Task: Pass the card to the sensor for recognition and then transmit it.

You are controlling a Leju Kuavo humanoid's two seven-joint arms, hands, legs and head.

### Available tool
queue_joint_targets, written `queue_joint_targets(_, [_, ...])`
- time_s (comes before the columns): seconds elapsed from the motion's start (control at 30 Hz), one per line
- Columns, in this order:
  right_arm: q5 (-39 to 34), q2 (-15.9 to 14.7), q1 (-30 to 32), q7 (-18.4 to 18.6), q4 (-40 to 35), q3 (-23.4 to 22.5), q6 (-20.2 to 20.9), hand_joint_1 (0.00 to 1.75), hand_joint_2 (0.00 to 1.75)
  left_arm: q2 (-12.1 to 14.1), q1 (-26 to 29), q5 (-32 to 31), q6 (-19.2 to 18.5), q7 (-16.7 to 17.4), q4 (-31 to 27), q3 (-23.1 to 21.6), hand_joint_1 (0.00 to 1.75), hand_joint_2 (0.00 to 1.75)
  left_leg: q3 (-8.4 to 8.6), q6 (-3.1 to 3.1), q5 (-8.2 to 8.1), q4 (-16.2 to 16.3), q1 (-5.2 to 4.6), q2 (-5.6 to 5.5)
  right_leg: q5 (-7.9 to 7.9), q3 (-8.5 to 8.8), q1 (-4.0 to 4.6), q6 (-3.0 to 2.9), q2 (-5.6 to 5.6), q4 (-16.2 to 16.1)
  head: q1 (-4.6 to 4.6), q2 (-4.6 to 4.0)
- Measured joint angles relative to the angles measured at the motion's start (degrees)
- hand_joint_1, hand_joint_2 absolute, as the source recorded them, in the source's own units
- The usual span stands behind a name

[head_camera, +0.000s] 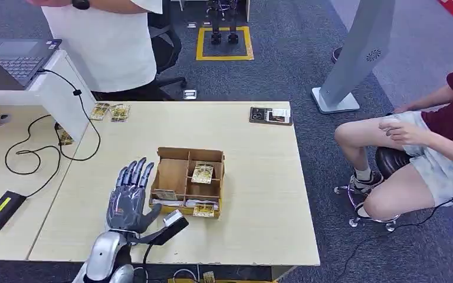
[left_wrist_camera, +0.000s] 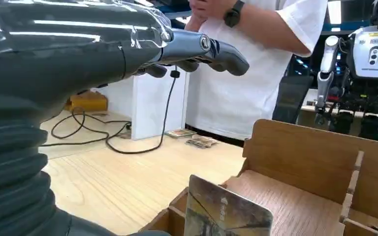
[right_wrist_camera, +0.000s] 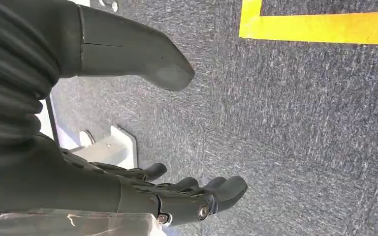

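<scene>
My left hand [head_camera: 131, 197] hovers flat over the table [head_camera: 259, 177], fingers spread and straight, holding nothing. It sits just beside the wooden box [head_camera: 187, 181], on the box's left side. Cards lie in the box's compartments; the nearest one, the card [head_camera: 166, 195] in the front-left slot, is just off my thumb side, so the reach is a short move rightward, and this hand is clearly the nearer one. From the left wrist cam that card [left_wrist_camera: 226, 214] stands up on edge, leaning on the box wall, long axis roughly along the front wall. The head cam doesn't show that tilt well.

My right hand [right_wrist_camera: 177, 196] hangs down over carpet, fingers loosely apart, nothing in them.

Which table item is the sensor, I can't tell.
</scene>
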Motion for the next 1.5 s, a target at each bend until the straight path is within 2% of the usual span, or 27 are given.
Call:
queue_joint_targets(0.53, [1.0,0.0,-0.3,0.2,0.0,-0.2,0.3,0.00,1.75,0.0,-0.8,-2.0,-2.8,1.5,3.3,-0.3,0.00,1.75,0.00,0.00,0.00,0.0,0.00,0.00,0.00,-0.01,0.00,0.00,0.00,0.0,0.00,0.00])
queue_joint_targets(0.7, [1.4,0.0,-0.3,0.2,-0.1,-0.3,0.7,0.00,1.75,1.0,-2.0,-3.0,-7.1,1.0,3.6,-1.5,0.00,1.75,0.00,0.00,0.00,0.0,0.00,0.00,0.00,0.00,0.00,0.00,0.01,0.0,-0.02,0.00])
queue_joint_targets(0.9, [2.1,0.0,-0.3,0.0,-0.3,-0.9,1.0,0.00,1.75,3.7,-4.7,-2.9,-13.7,0.6,3.5,-3.6,0.00,1.75,0.00,0.00,0.01,0.0,0.00,0.00,0.00,0.00,0.00,0.00,0.01,0.0,-0.02,0.00])
queue_joint_targets(1.03, [2.1,0.0,-0.3,-0.2,-0.3,-1.4,1.1,0.00,1.75,5.4,-6.3,-2.5,-15.8,-0.1,3.5,-4.9,0.00,1.75,0.00,0.00,0.01,0.0,0.00,0.00,0.00,-0.01,0.00,-0.01,0.01,0.0,0.00,0.00])
queue_joint_targets(1.23, [2.4,0.0,-0.3,-0.4,-0.3,-1.8,1.1,0.00,1.75,6.3,-6.9,-1.3,-15.6,0.0,3.3,-6.0,0.00,1.75,0.00,0.00,0.01,0.0,0.00,0.00,0.00,-0.01,0.00,-0.01,0.01,0.0,0.00,0.00])
queue_joint_targets(1.5, [3.0,0.0,-0.2,-0.5,-0.3,-2.8,1.0,0.00,1.75,6.5,-6.5,0.0,-13.0,0.4,1.6,-6.0,0.00,1.75,0.00,0.00,0.01,0.0,0.00,0.00,0.00,0.00,0.00,-0.01,0.01,0.0,0.00,0.00])
